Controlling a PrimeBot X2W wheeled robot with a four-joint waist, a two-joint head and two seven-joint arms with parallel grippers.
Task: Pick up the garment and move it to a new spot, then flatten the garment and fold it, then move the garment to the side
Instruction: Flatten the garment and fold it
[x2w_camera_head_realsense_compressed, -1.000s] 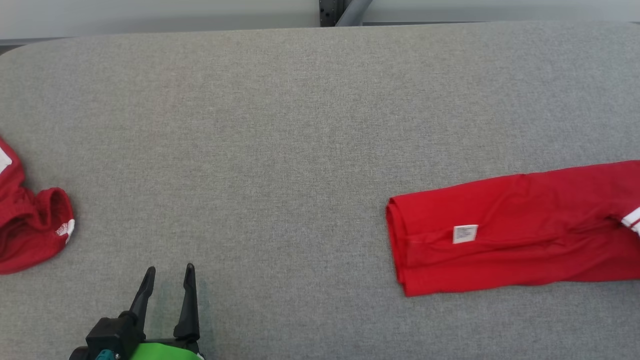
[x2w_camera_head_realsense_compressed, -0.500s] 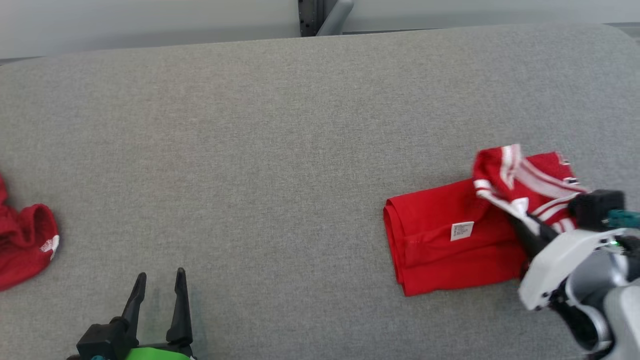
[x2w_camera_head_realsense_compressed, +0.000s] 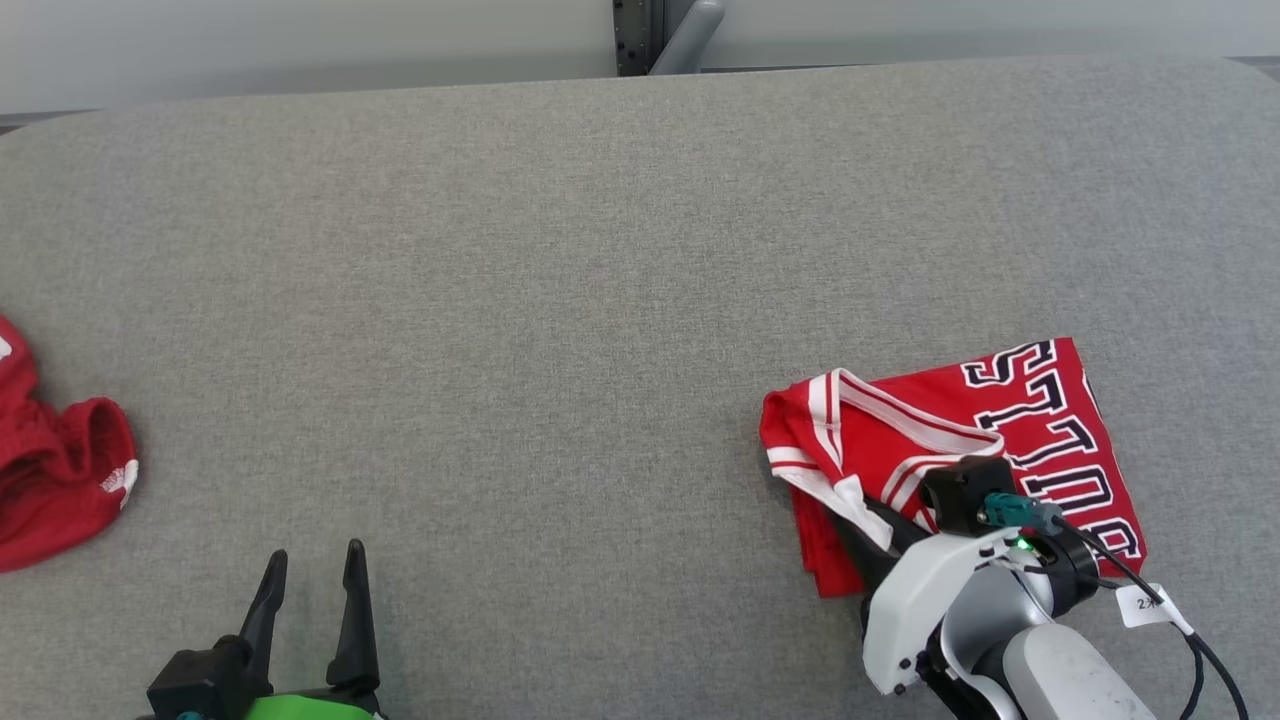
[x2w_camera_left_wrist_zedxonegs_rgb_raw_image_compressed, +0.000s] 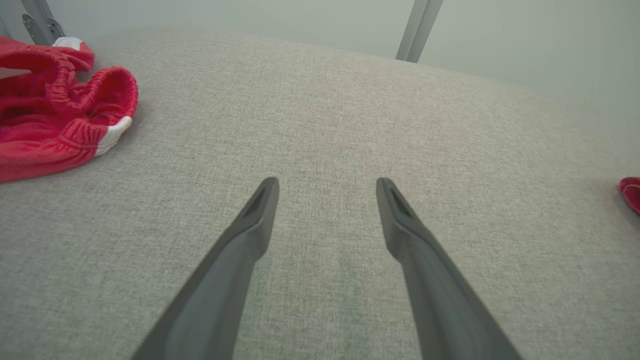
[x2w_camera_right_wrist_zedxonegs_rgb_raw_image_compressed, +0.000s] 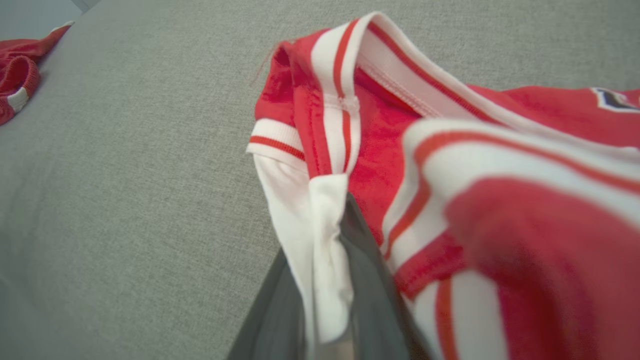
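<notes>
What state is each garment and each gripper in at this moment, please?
Red jersey: folded over, lettering facing up.
Right gripper: jaws shut on the jersey's white trim.
Left gripper: jaws open, holding nothing.
Second red garment: crumpled, untouched, at the far left.

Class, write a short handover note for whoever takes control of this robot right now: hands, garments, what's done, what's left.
Left hand: open, empty, over the bare table near its front edge.
Right hand: shut on the white trim of the red jersey.
Red jersey: folded over itself, lettering up, right side of the table. Another red garment lies bunched at the far left.
Done: the fold looks laid.
Left: release, tidy if needed, move the jersey aside.
</notes>
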